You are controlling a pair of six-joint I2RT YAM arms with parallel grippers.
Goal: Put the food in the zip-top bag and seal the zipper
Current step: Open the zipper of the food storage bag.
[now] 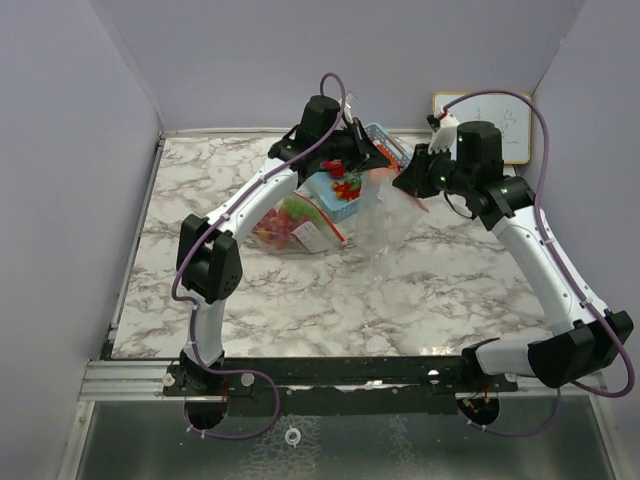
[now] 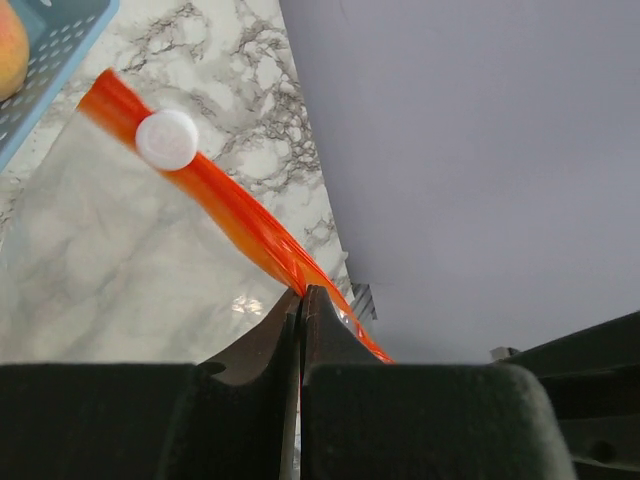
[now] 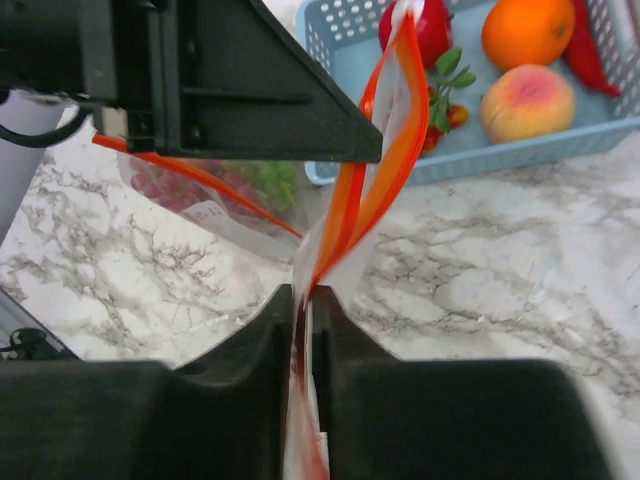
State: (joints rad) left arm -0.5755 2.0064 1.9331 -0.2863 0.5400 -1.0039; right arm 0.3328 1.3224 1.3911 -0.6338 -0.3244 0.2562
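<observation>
My left gripper holds a clear zip-top bag [image 1: 385, 225] up above the table by its orange-red zipper [image 2: 240, 215]. My left gripper [image 2: 302, 292] is shut on one end of the strip, and a white round tab [image 2: 167, 139] sits further along it. My right gripper [image 3: 305, 292] is just opening to let go of the other end of the zipper [image 3: 375, 170], whose two strips gape apart above the jaws. The held bag looks empty. An apple [image 3: 432, 30], an orange [image 3: 527, 30], a peach [image 3: 527, 103] and small red pieces [image 3: 585, 45] lie in the blue basket [image 3: 520, 150].
A second clear bag [image 1: 285, 225] lies on the marble left of the basket [image 1: 345, 208], with purple grapes and a green piece inside [image 3: 190, 185]. The left arm's dark wrist [image 3: 200, 70] hangs close beside the right gripper. A whiteboard [image 1: 510, 125] leans at the back right.
</observation>
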